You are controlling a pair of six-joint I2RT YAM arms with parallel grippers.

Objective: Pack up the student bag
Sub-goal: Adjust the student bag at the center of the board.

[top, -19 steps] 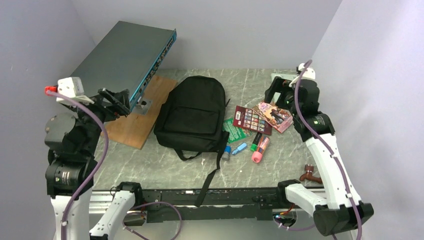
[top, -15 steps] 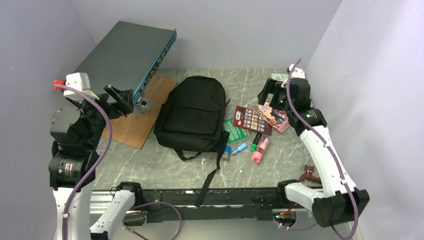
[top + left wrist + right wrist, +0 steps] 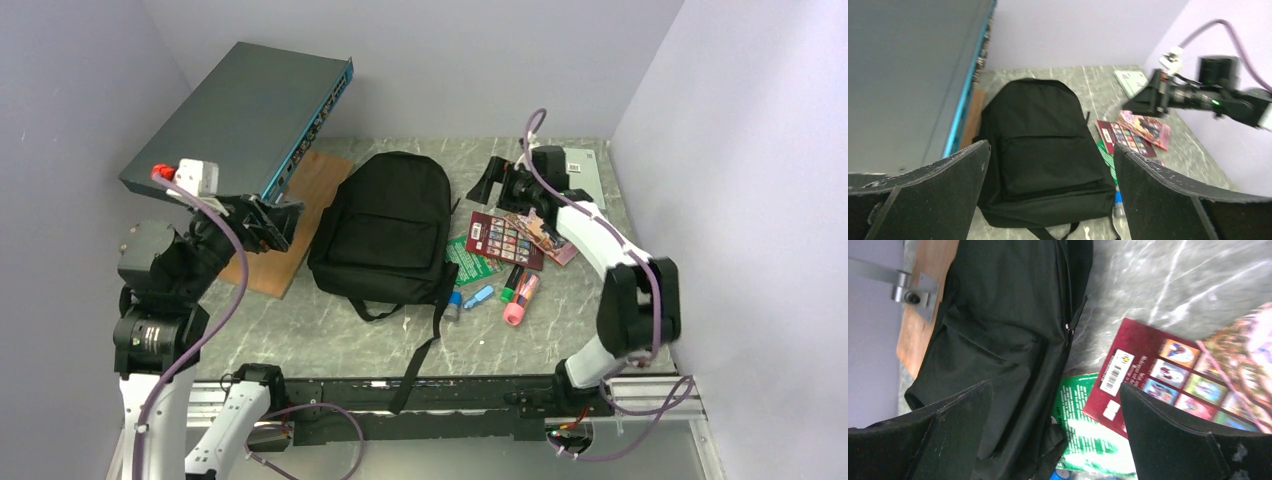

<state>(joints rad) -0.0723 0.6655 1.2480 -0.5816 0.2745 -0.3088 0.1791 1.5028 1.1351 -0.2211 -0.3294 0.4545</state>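
Note:
The student bag [image 3: 385, 230] is a black backpack lying flat and zipped on the marble table, front pocket up, one strap trailing toward the near edge. My left gripper [image 3: 272, 222] hovers open to the bag's left, over the wooden board; in the left wrist view, the bag [image 3: 1043, 125] shows beyond my left gripper's [image 3: 1050, 150] spread fingers. My right gripper [image 3: 495, 180] hangs open near the bag's upper right side. In its wrist view the right gripper [image 3: 1055, 390] frames the bag's [image 3: 998, 330] edge, a green booklet [image 3: 1088, 425] and a dark red book [image 3: 1143, 385]. Neither gripper holds anything.
Right of the bag lie the red book [image 3: 505, 240], a pink-cover book [image 3: 555, 235], the green booklet [image 3: 470, 262], a pink highlighter [image 3: 520, 300] and blue markers [image 3: 478, 297]. A grey network switch [image 3: 250, 110] leans over a wooden board [image 3: 285, 220]. A white card [image 3: 583, 165] lies back right.
My right arm has swung left from the table's right side to beside the bag's top. The left gripper has moved right and down toward the bag. Both stayed open.

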